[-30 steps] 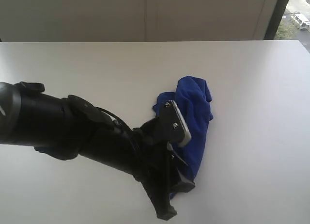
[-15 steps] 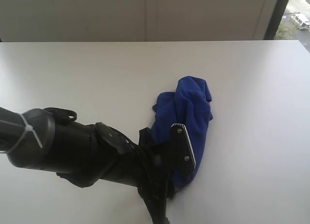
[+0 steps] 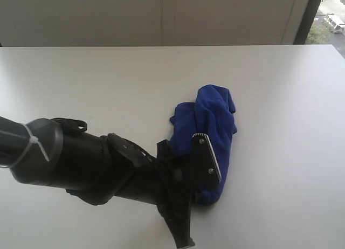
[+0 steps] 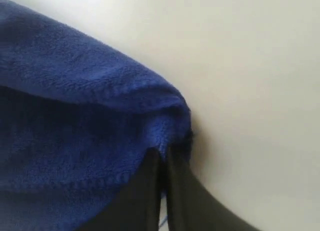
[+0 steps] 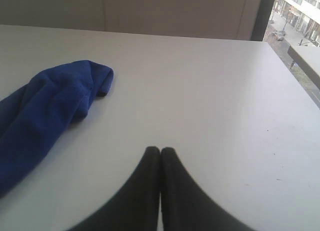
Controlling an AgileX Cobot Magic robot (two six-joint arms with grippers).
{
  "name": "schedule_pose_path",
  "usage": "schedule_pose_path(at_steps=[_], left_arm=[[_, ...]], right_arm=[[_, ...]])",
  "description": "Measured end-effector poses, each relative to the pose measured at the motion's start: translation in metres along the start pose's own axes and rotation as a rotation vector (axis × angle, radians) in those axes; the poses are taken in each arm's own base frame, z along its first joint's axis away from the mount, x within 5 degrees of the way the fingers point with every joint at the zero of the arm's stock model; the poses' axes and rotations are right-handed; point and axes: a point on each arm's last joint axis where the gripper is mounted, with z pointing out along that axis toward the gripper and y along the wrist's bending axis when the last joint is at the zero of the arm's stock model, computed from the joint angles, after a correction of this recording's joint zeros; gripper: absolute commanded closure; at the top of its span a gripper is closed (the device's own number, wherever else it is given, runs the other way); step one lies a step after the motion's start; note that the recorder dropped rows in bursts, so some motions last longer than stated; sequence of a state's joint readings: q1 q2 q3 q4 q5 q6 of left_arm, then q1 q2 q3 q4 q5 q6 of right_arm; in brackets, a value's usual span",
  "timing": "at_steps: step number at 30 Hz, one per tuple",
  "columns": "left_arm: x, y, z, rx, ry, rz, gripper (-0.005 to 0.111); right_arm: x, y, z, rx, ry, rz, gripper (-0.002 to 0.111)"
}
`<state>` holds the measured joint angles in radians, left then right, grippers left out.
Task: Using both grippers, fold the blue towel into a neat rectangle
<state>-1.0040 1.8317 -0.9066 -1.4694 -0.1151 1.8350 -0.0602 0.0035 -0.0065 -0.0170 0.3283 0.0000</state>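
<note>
The blue towel (image 3: 213, 117) lies crumpled in a long heap on the white table (image 3: 97, 82), right of the middle. My left arm (image 3: 108, 168) reaches in from the lower left, its end over the towel's near end. In the left wrist view the left gripper (image 4: 164, 153) is shut, its black tips pinching a rounded fold of the towel (image 4: 75, 116) just above the tabletop. My right gripper (image 5: 160, 151) is shut on nothing above bare table, and the towel (image 5: 45, 106) lies apart from it to one side. The right arm is outside the exterior view.
A pale wall runs behind the table's far edge (image 3: 161, 46). A dark window frame (image 3: 310, 17) with a street outside stands at the upper right corner. Bare white tabletop (image 3: 285, 152) surrounds the towel.
The left arm has swung lower and closer to the towel's near end. Its jaws have closed on the cloth there. The right gripper has not moved.
</note>
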Motion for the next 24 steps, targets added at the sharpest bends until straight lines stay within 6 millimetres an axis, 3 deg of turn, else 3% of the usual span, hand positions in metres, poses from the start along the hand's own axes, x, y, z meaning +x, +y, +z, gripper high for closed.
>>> schedule_pose_path(at_steps=[5, 16, 24], left_arm=[[-0.014, 0.004, -0.008, -0.007, -0.056, -0.001, 0.103], [-0.043, 0.016, -0.058, -0.097, -0.198, 0.009, 0.103], [-0.059, 0.033, -0.116, -0.298, -0.296, -0.006, 0.103]], right_arm=[[0.0, 0.0, 0.0, 0.0, 0.0, 0.0, 0.108], [0.0, 0.0, 0.0, 0.0, 0.0, 0.0, 0.108], [0.0, 0.0, 0.0, 0.0, 0.0, 0.0, 0.108]])
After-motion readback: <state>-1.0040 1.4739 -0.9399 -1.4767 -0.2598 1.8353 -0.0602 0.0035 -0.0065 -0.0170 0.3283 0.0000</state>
